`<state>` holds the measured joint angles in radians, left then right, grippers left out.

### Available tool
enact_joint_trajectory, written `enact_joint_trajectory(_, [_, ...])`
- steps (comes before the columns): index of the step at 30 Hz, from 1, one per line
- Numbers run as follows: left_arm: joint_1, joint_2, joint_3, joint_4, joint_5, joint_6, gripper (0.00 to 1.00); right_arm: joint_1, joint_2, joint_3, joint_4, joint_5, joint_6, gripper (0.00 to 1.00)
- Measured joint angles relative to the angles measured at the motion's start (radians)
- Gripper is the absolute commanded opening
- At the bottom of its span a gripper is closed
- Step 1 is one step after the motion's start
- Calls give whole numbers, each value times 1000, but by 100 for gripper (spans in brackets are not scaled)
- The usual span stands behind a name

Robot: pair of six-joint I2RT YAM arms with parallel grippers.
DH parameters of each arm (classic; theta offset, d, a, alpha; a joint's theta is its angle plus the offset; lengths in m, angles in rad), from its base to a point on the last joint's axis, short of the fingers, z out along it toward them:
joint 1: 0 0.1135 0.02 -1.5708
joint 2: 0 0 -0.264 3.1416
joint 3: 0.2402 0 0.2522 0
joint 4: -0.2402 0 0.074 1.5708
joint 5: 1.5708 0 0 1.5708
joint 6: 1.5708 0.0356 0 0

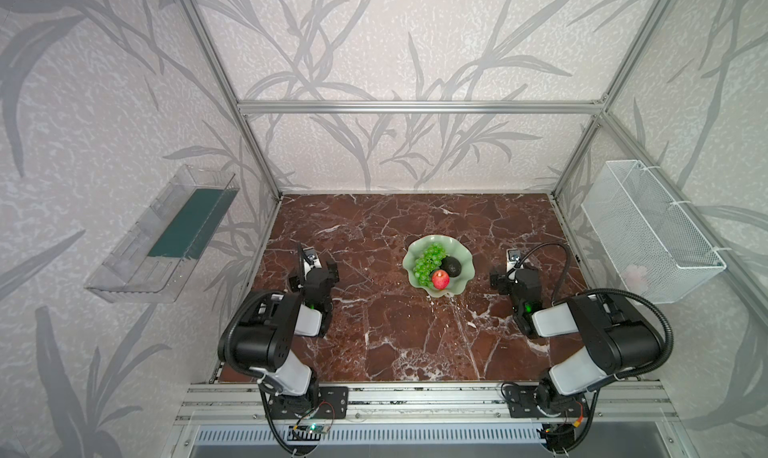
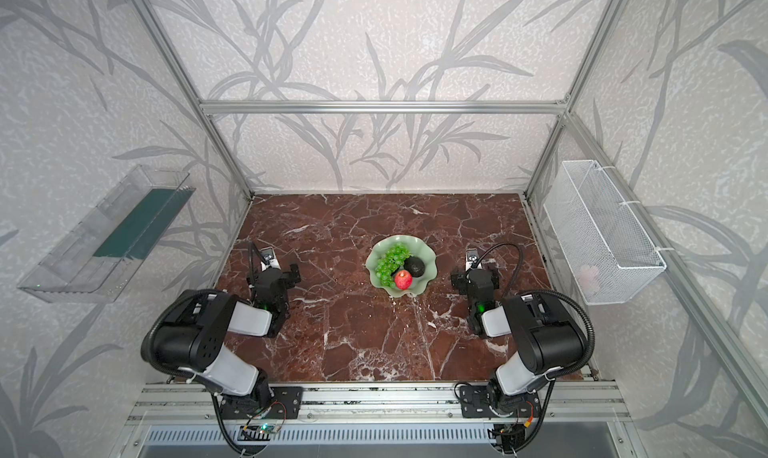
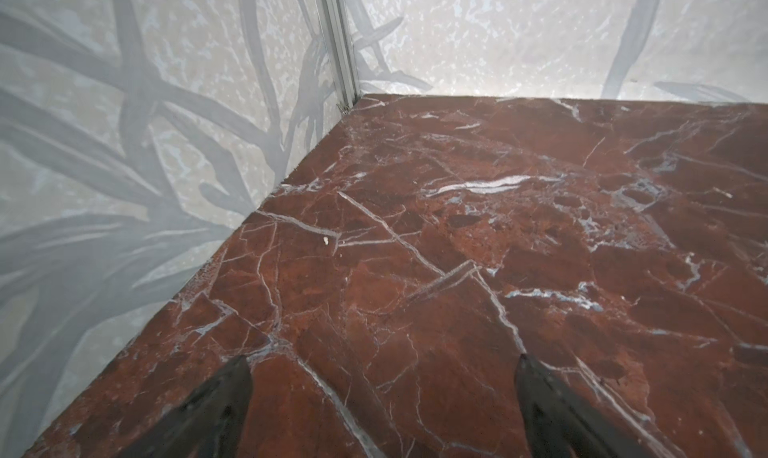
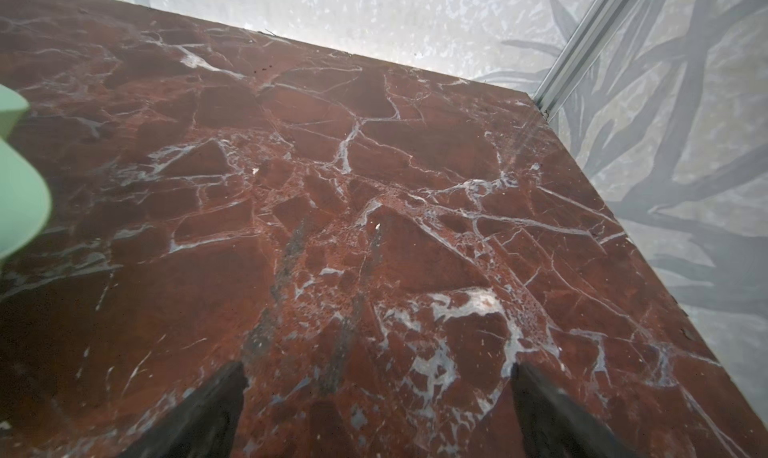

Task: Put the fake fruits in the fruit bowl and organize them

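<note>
Marble tabletop (image 1: 374, 343), fruit bowl (image 1: 464, 278) between left hand (image 1: 320, 265) and right hand (image 1: 508, 271)

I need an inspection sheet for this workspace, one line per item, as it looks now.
Surface: red marble table; only the bowl stands on it.
Job's things: grapes, apple and one avocado lie in the bowl.
Clutter: nothing seen.
Pincers: left pincer and right pincer open, empty, either side of the bowl.
Cables: black cable loops above the right arm, clear of the bowl.
Surroundings: clear tray on left wall, wire basket on right wall.
</note>
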<state>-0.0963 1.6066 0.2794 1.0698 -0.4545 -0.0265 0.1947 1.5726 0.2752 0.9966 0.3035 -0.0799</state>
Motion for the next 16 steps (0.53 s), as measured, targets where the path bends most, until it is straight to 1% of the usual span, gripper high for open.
enact_joint_trajectory(6, [2, -3, 35, 9, 8, 7, 99, 0, 0, 49, 8, 0, -1, 99])
enact_joint_trajectory(12, [2, -3, 37, 15, 8, 8, 99, 0, 0, 70, -17, 0, 0, 99])
enact_joint_trajectory(16, [2, -3, 37, 15, 9, 8, 99, -24, 0, 85, -57, -37, 4, 99])
